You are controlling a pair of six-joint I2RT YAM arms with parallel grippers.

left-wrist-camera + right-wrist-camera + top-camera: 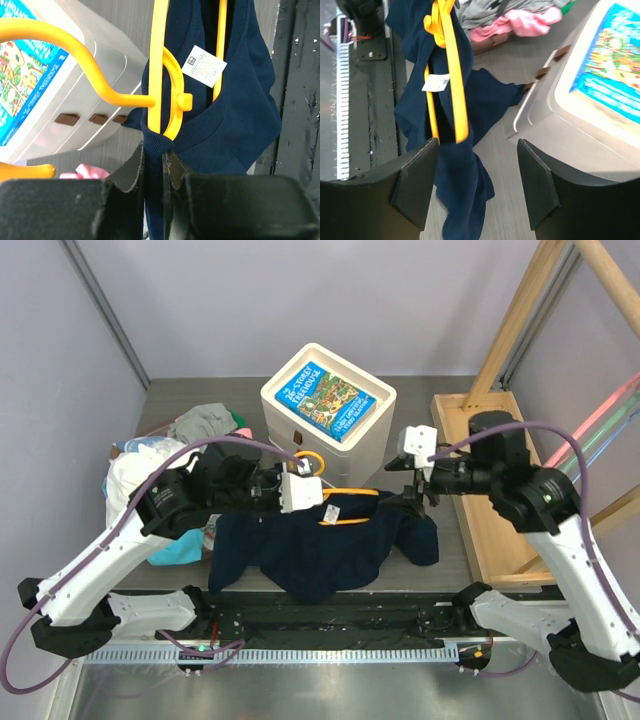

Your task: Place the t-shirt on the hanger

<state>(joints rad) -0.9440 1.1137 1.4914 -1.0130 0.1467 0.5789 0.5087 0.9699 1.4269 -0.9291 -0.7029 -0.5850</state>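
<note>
Two pincers face each other along one line, and the hanger (350, 493) runs lengthwise between them, hook towards the left pincer (155, 172) and far tip towards the right pincer (479, 185). The left pincer is clenched on the collar of the t-shirt (320, 540), just below where the hook meets the frame. One hanger arm passes down through the neck hole. The right pincer is released, its jaws standing wide and holding nothing. The hanger tip and a hanging fold of navy cloth sit just ahead of it, nearer its left jaw, with the hanger's long axis pointing straight away from it. Below both pincers the rest of the shirt sags onto the tabletop (455, 540). The right arm is the nearer one to the uncovered tip, so dressing that shoulder over it likely falls to that side. A white tag (204, 66) sewn inside the collar carries print too small to read. Beyond the pincers a white box (375, 440) carries a blue book (328, 400) whose title seems to end in "Storey Treehouse".
</note>
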